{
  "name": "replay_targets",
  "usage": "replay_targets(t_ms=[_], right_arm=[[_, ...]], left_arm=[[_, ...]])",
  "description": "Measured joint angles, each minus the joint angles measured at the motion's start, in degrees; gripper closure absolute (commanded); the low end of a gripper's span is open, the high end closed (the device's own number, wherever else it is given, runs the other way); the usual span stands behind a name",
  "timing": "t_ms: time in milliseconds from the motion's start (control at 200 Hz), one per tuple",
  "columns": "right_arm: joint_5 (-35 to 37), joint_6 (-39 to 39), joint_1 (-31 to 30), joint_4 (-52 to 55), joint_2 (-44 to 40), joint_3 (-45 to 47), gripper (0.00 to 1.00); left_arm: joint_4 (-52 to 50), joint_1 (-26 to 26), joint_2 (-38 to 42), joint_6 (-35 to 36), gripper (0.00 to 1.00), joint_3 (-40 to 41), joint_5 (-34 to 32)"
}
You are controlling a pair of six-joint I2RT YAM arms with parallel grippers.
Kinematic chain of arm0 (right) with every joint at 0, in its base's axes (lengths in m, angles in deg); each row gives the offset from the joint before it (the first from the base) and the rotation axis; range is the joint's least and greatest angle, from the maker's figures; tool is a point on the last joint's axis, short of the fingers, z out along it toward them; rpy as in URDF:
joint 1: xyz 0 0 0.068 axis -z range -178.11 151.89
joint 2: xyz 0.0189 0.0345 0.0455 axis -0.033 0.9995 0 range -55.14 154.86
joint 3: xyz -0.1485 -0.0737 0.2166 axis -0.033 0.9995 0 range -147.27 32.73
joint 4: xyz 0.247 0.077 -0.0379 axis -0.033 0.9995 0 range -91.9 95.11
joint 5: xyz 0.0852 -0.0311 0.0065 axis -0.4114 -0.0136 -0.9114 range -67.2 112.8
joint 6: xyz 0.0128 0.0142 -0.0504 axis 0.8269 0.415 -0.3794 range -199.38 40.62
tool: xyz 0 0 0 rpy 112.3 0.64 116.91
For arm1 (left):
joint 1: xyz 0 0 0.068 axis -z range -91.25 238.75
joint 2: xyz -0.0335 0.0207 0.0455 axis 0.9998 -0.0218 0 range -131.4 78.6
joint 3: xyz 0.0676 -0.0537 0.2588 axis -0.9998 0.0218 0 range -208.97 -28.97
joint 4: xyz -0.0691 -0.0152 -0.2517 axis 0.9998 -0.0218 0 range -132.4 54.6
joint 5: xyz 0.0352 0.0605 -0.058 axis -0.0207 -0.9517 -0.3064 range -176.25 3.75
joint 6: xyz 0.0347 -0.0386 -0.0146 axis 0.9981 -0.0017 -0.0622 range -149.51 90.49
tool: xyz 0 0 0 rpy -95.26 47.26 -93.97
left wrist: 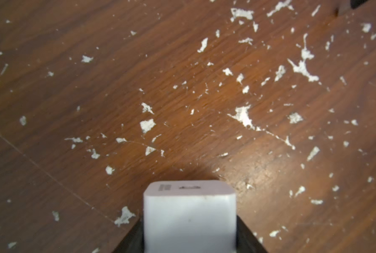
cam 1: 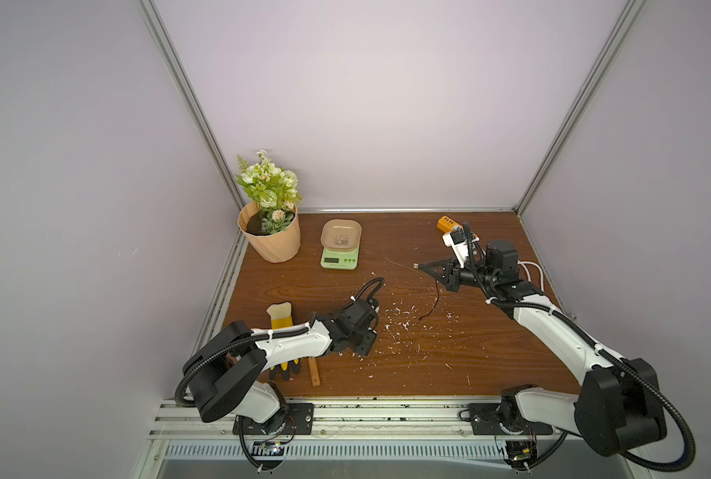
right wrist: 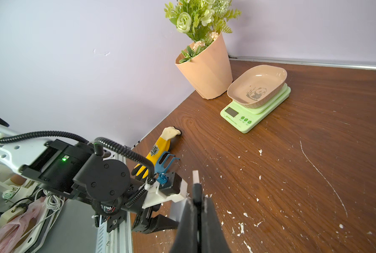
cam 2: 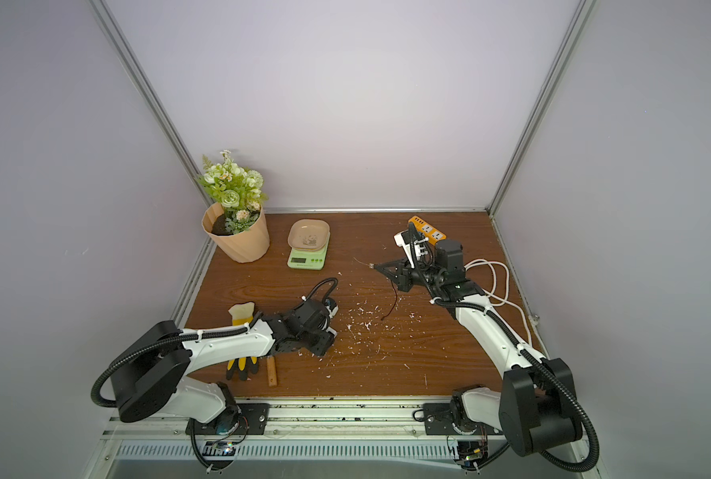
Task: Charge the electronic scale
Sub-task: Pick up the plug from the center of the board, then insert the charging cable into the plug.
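Top views both show the electronic scale [cam 1: 339, 260] standing at 11 o'clock on the wooden table [cam 1: 428, 356], near the back wall, with its beige panda tray [cam 1: 341, 235] on top. A potted flower bunch [cam 1: 273, 242] stands just beside it at 9 o'clock. The orange power strip [cam 2: 426, 230] lies at 1 o'clock on the table, well apart from the scale, with a white cord [cam 2: 501, 286] looping near it. The right gripper [cam 1: 422, 267] hangs at 3 o'clock from the scale. Its claw is pinched on a black cable [cam 1: 436, 296], whose metal plug [cam 1: 415, 265] points toward the scale and whose loose end trails to the table. The left gripper [cam 1: 362, 348] is low at 6 o'clock from the scale, near a yellow glove [cam 1: 281, 322]; its claw width cannot be read from up here.

Left wrist view: a white charger block [left wrist: 189, 214] sits between the black jaws, which lie against its two sides in a half-wide hold, above the white-flecked tabletop.

Right wrist view: the narrow claw clamps the cable, plug tip out front. The scale stands well ahead with its display [right wrist: 231, 112] facing this way, the tray on top and the pot just beside it. A blue hand rake [right wrist: 166, 163] lies against the glove.
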Motion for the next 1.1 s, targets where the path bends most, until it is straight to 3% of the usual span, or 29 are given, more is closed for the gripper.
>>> replay_targets(t_ms=[310,500,796,1101], right_arm=[[0.76,0.28,-3.78,4.20,0.04,-3.19,1.00],[2.12,1.88,-5.62,7.13,-0.04,-6.91,1.00],[3.56,2.56,-9.84,13.27,-1.77,-7.63,1.00],[4.79,1.18,-14.71,17.29,-3.41,-7.80,1.00]], left_arm=[[4.28,0.09,4.52,8.98,0.67,-1.55,-3.74],[14.75,0.09,13.64,19.06,0.65,-0.63,-4.13],[31.91,-4.04,23.41,36.00,0.69,8.94,3.45],[38.49,-5.25,26.60,49.55,0.69,13.05,10.54]])
